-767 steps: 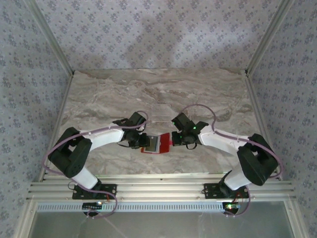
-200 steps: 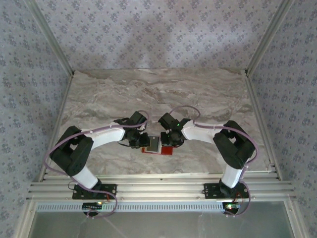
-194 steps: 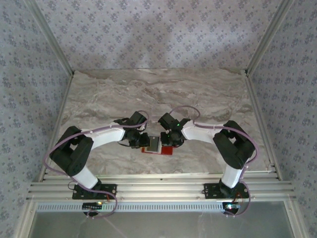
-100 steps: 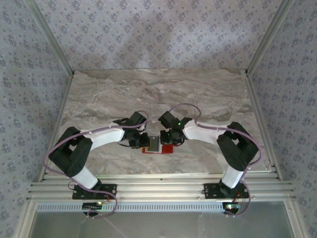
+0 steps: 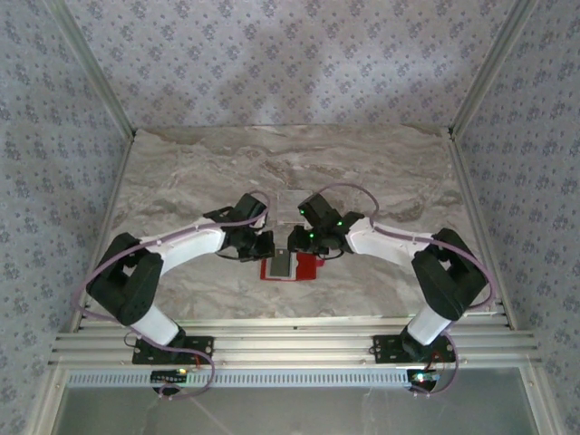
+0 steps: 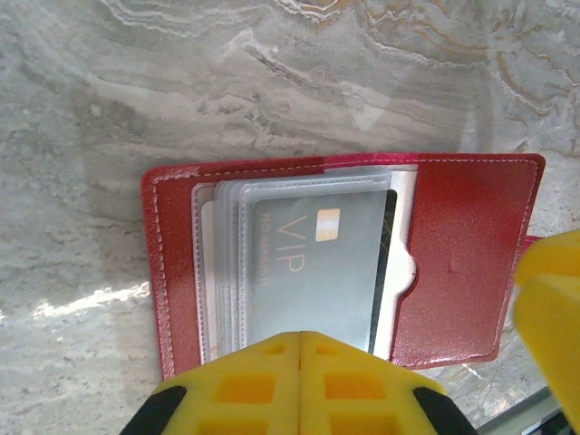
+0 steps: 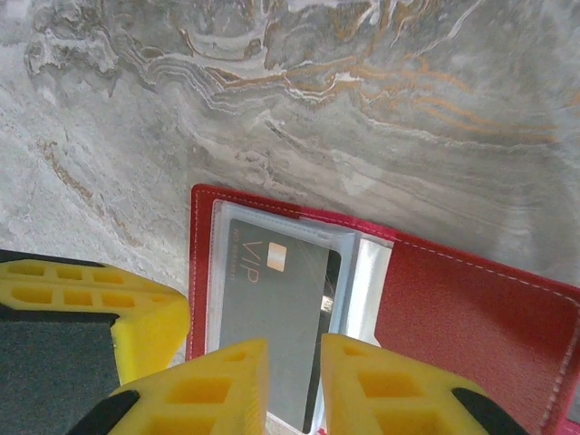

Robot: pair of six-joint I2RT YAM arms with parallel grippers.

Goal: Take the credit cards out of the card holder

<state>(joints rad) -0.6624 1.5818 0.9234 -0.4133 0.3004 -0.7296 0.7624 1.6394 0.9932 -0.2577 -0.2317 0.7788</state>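
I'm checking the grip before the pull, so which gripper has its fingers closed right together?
The left gripper: its yellow fingers meet with no gap. Those of the right gripper stand apart, with the grey VIP card showing between them.

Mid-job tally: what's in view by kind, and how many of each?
Red card holder: 1
Grey VIP card, face showing inside the holder: 1
Grippers: 2, left gripper and right gripper
Total: 4
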